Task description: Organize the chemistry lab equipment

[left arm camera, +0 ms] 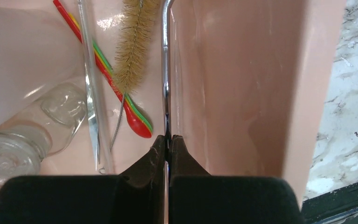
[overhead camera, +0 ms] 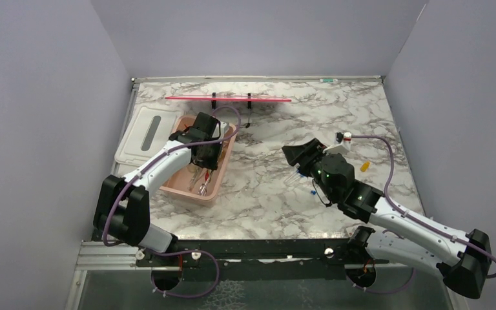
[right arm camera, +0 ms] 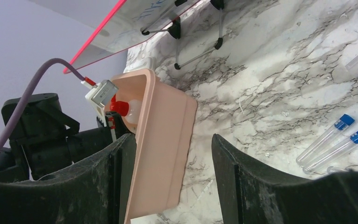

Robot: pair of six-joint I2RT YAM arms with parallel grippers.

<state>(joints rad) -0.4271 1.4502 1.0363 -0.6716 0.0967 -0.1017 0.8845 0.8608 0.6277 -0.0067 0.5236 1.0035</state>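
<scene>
Gripping thin metal rod in left fingers inside pink tub, by left edge of worktop; holding right fingers released near blue-capped tubes.

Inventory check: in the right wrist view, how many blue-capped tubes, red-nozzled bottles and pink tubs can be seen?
Blue-capped tubes: 2
Red-nozzled bottle: 1
Pink tub: 1
Total: 4
</scene>
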